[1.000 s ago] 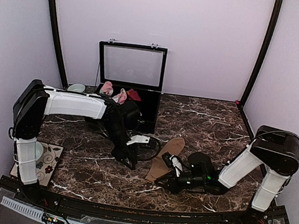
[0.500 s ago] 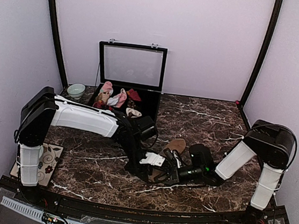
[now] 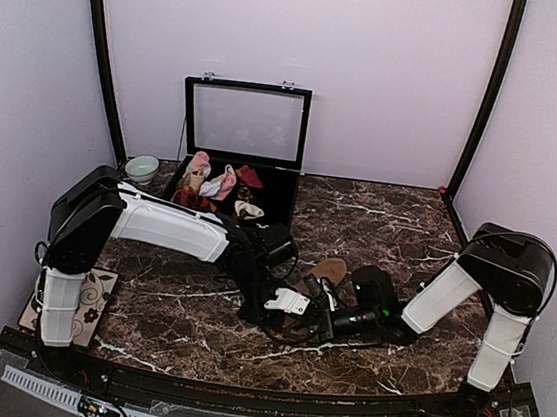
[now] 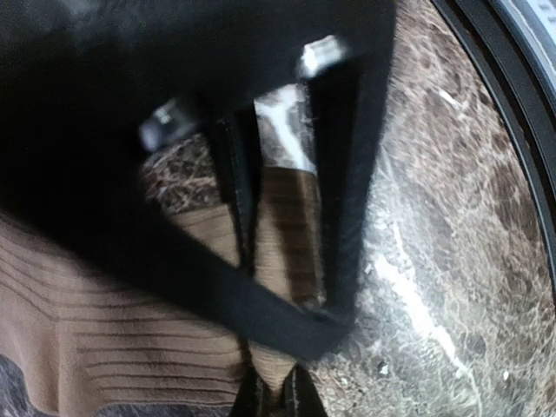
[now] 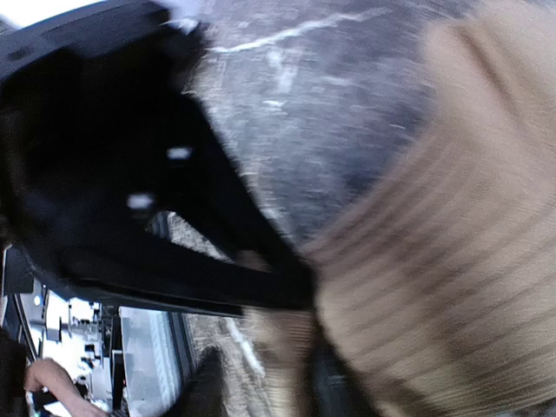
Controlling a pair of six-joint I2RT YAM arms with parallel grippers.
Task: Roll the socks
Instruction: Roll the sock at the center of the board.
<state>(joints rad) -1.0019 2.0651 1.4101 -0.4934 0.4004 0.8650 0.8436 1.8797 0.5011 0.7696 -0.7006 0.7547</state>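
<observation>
The left jaws are gripping the tan sock (image 4: 130, 347), which is lying on the worktop (image 4: 434, 217) between both pairs of jaws, probably to start rolling it. I cannot tell the state of the right jaws.

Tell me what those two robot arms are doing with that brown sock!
Both arms are working on a tan sock lying on the marble table. The left gripper is pinched shut on the sock's edge. The right gripper is right at the sock too, but I cannot tell the state of its jaws. More sock bundles sit in the open black case behind.
</observation>
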